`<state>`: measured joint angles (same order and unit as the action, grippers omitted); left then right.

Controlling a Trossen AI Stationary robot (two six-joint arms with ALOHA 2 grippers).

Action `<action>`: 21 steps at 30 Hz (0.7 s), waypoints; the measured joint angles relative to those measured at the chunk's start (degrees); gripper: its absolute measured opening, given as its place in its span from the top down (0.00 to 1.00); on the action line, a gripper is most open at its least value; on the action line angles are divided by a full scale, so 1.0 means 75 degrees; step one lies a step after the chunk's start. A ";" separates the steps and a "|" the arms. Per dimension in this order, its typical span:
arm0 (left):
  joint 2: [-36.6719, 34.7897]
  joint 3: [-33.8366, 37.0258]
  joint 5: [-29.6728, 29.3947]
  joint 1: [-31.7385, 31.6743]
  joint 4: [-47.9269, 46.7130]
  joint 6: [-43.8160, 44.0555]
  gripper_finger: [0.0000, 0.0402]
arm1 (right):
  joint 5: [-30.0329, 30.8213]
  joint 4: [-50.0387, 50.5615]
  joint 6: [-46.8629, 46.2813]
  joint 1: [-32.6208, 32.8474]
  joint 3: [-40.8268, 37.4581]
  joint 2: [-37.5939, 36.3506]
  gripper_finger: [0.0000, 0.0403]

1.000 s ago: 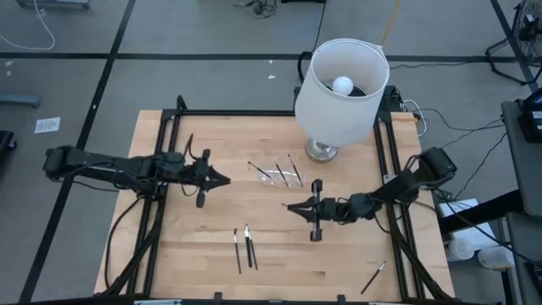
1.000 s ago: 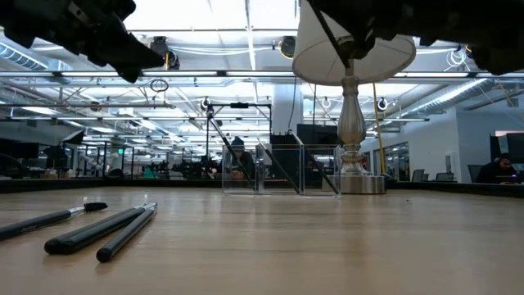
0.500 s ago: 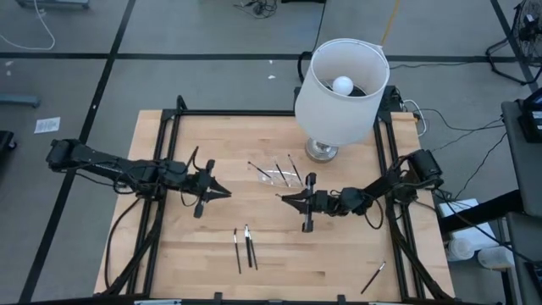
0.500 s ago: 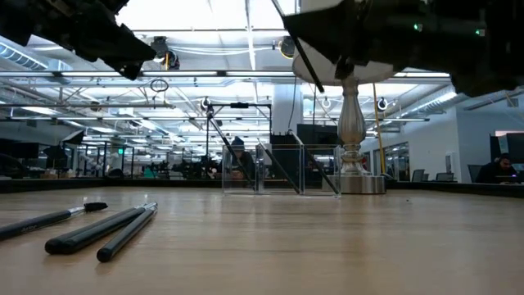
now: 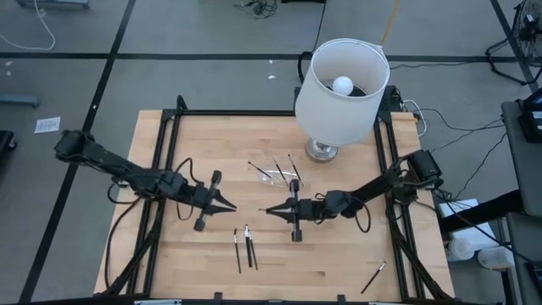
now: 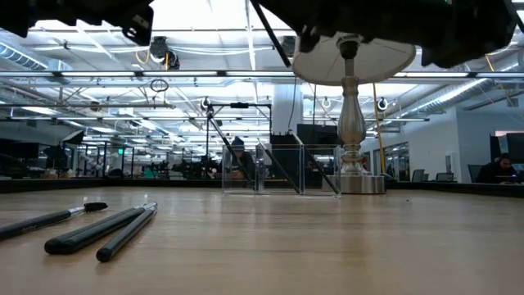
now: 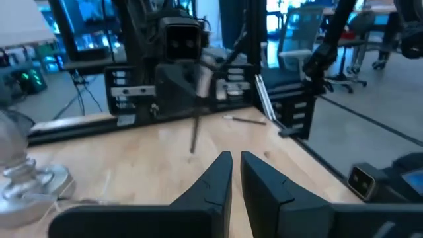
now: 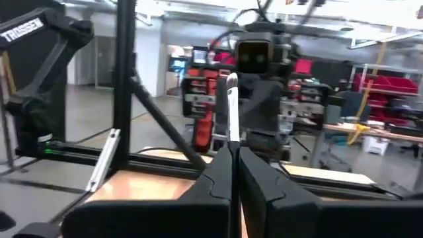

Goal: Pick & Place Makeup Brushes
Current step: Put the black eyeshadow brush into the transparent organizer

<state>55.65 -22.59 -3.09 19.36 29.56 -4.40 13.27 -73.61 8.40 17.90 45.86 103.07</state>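
Two robot arms face each other tip to tip above the middle of a wooden counter (image 5: 203, 271). The right gripper (image 5: 269, 210) has its jaws clamped on a slim makeup brush (image 8: 232, 109) that stands up from its fingertips. The left gripper (image 5: 230, 207) points toward it, jaws nearly together with a thin gap and nothing between them. Three makeup brushes (image 5: 245, 246) lie on the counter just below the grippers, more sit in a clear holder (image 5: 279, 174) beside the table lamp (image 5: 340, 80), and one lies alone (image 5: 373, 276) near the counter's front right corner.
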 joint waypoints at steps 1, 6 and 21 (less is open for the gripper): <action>0.0189 -0.0003 0.0000 0.0041 0.0262 -0.0072 0.90 | -0.0016 0.0104 0.0047 0.0049 0.0097 0.0000 1.00; 0.1125 -0.0003 -0.0017 0.0282 0.1666 -0.0648 0.90 | -0.0016 0.0178 0.0228 0.0260 0.0237 0.0000 1.00; 0.2752 -0.0305 -0.0227 0.0372 0.3411 -0.1005 0.80 | -0.0007 0.0019 -0.0159 0.0121 0.0436 0.0453 1.00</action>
<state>76.29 -24.88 -4.80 22.16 55.15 -11.94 13.21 -73.47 7.21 18.81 49.13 106.46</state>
